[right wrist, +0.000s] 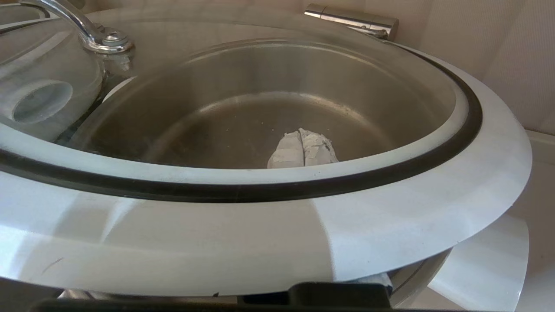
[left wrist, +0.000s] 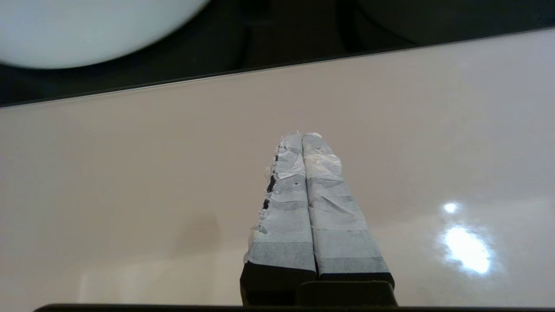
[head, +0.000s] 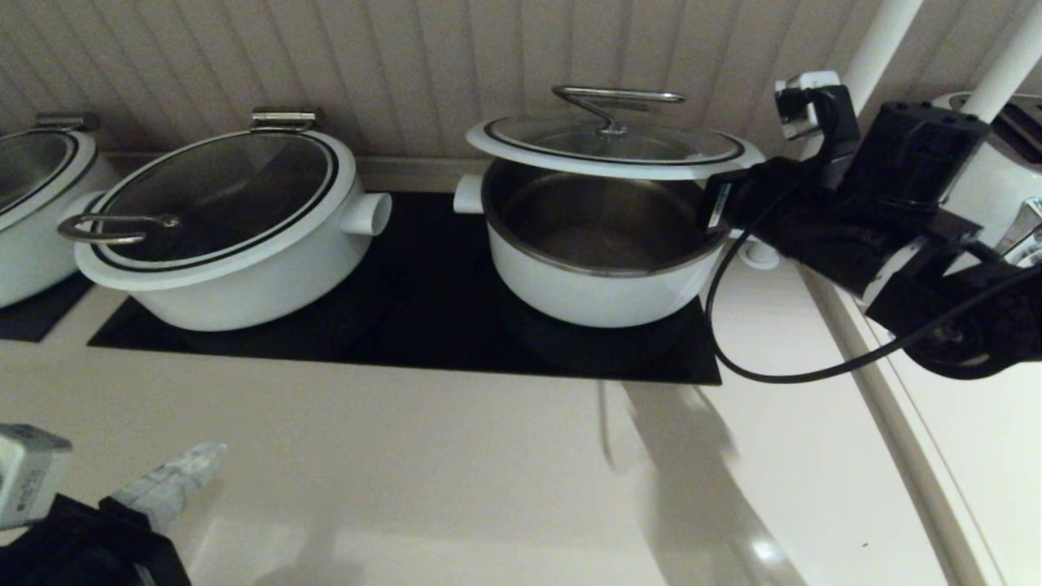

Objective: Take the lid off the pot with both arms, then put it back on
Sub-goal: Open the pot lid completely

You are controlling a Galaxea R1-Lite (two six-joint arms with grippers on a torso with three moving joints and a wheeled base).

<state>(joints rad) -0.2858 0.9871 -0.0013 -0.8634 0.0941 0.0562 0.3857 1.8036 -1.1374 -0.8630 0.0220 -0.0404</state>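
Note:
The white pot [head: 598,277] with a steel inside stands on the black cooktop [head: 407,334]. The glass lid [head: 610,142], with its steel bar handle [head: 619,102], is held above the pot and the inside shows under it. My right arm [head: 814,220] reaches in from the right, its fingers hidden under the lid's right rim. In the right wrist view the right gripper [right wrist: 302,149] shows through the glass, shut, below the lid's white rim [right wrist: 260,225], which lies over it. My left gripper [head: 187,468] is moving low at the front left, shut and empty [left wrist: 302,136].
A wider white pot [head: 220,236] with a loop-handled lid stands to the left, and another pot [head: 32,203] at the far left. A white appliance [head: 993,179] and two white posts stand at the right. A black cable [head: 781,376] loops over the counter.

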